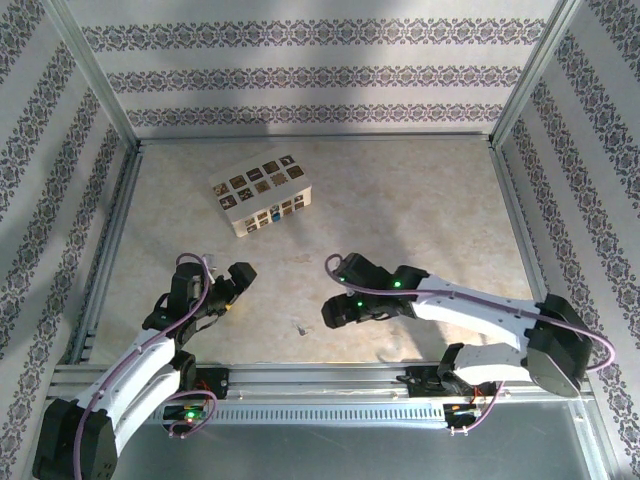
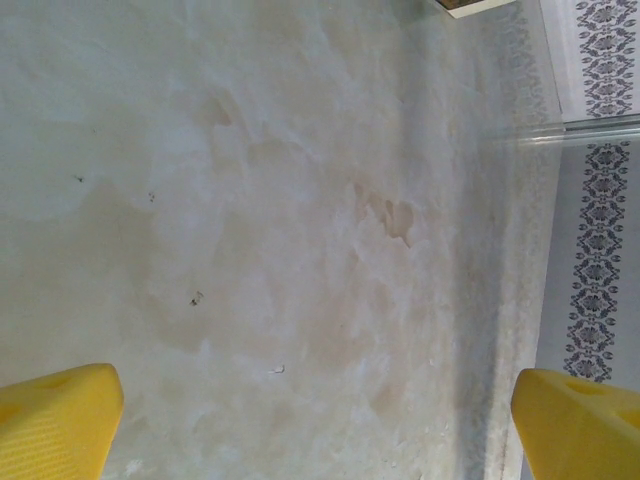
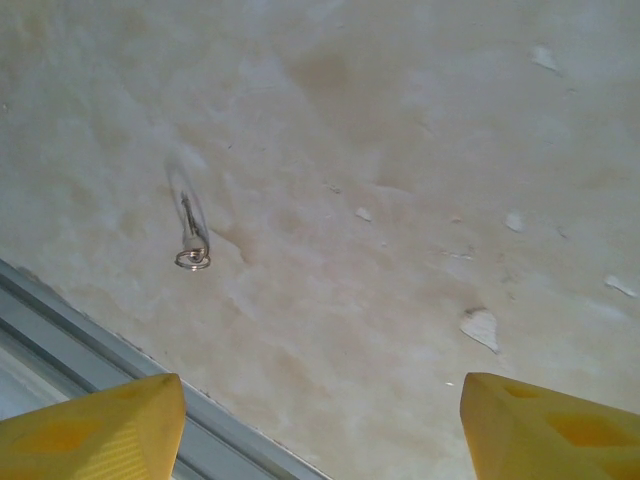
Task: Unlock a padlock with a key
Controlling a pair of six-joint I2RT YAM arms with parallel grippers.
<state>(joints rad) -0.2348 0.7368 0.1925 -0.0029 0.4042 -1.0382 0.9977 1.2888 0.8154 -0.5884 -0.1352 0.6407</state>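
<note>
1. Pale, blotchy tabletop (image 1: 430,210) spreads beneath both arms. We see patterned wallpaper panels (image 1: 300,75) closing it in on three sides and a metal rail (image 1: 330,378) along the near edge.
2. We find the right gripper (image 3: 318,428) low over the table, its yellow fingers (image 3: 92,432) standing apart. Between them is bare surface, and they grip nothing.
3. We see the key (image 3: 188,222), a thin dark sliver with a small ring (image 3: 192,260) at one end. It lies flat on the table ahead of that gripper, off toward its left-hand finger and touching neither finger.
4. The ring end points back toward the gripper, and the blade points away from it.
5. In the right wrist view the rail runs diagonally under the left-hand finger, near the key on the gripper's side of it.
6. We find the left gripper (image 2: 318,425) spread wide, one yellow fingertip (image 2: 55,425) at each lower corner of its wrist view. Between them is stained table, and they hold nothing.
7. A cream box (image 1: 262,193) with dark square tiles sits well ahead of the left gripper, toward the far wall. One corner of it pokes in at the top edge of the left wrist view.
8. From above, we see the two grippers apart from each other. The key is a tiny mark lying between them, nearer the right one and on its rail side.
</note>
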